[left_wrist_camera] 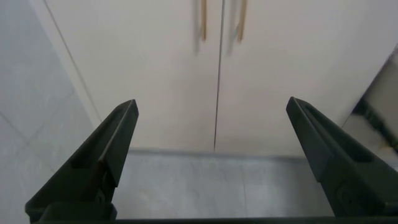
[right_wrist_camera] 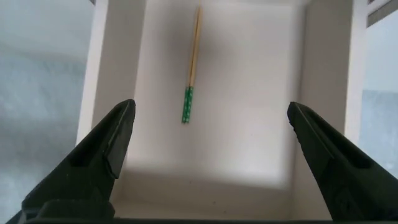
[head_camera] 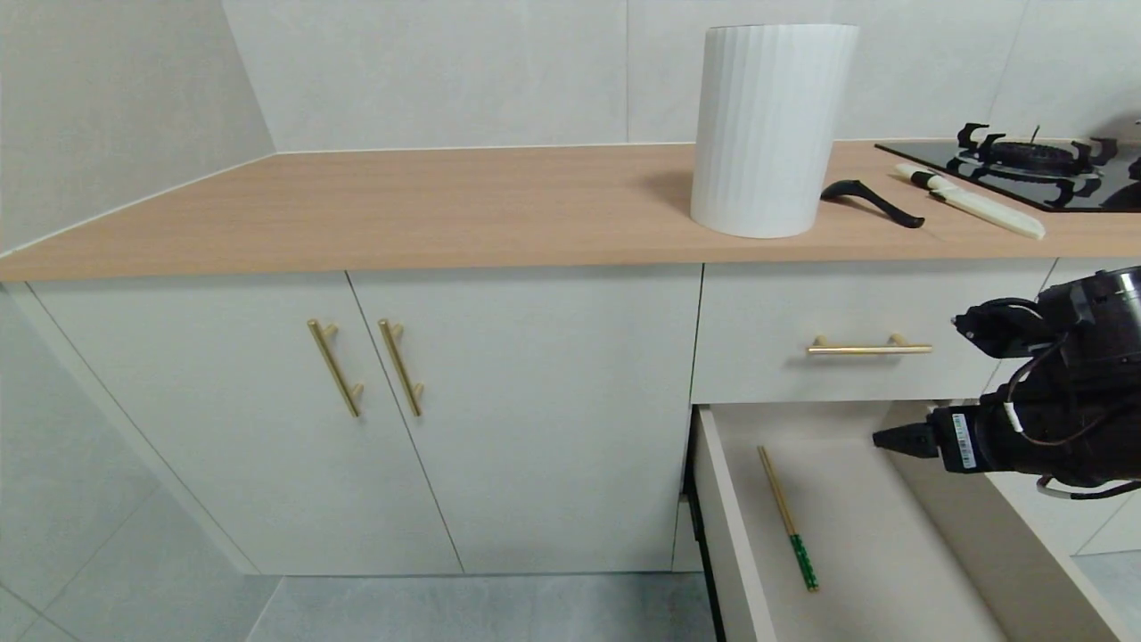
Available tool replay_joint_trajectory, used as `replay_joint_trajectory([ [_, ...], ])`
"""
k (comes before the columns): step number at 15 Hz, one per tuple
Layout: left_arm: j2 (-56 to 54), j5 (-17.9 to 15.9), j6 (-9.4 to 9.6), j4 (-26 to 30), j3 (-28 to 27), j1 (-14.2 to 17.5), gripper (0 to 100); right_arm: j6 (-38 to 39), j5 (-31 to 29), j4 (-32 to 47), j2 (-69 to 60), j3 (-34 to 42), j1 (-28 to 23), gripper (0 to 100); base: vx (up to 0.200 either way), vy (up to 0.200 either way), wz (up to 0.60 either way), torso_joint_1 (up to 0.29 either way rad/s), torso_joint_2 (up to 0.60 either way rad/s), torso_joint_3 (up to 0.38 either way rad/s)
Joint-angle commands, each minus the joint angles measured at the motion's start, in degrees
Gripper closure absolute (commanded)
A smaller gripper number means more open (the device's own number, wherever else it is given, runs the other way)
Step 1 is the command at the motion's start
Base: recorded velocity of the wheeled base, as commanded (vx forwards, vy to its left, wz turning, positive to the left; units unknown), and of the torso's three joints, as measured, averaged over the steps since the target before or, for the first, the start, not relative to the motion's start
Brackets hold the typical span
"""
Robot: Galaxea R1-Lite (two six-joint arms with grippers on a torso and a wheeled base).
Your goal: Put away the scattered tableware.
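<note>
Chopsticks are laid in the open drawer, long axis front to back, beneath the spread right gripper. A black spoon and a knife are seen on the countertop, above and wallward of that gripper; the right arm is judged nearer. The left gripper, likewise spread, is held before the cabinet doors.

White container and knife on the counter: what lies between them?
A black spoon lies between the white container and the knife, in the head view.
</note>
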Motion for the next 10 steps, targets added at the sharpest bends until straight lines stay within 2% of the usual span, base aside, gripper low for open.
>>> replay_joint_trajectory([
  [1,0.00,0.04,-0.02,-0.14,-0.01,0.02,0,-0.42,0.00,-0.11,-2.26,0.22,-0.07,0,0.000,0.000,0.00,0.071,-0.33,-0.349],
  [5,0.00,0.04,-0.02,-0.14,-0.10,0.02,0,-0.60,0.00,-0.29,-2.62,0.83,0.02,0,0.000,0.000,0.00,0.082,-0.53,-0.344],
  [10,0.00,0.04,-0.02,-0.14,-0.01,0.02,0,-1.21,0.00,-0.37,-2.35,1.09,0.02,0,0.000,0.000,0.00,0.143,-0.46,-0.328],
])
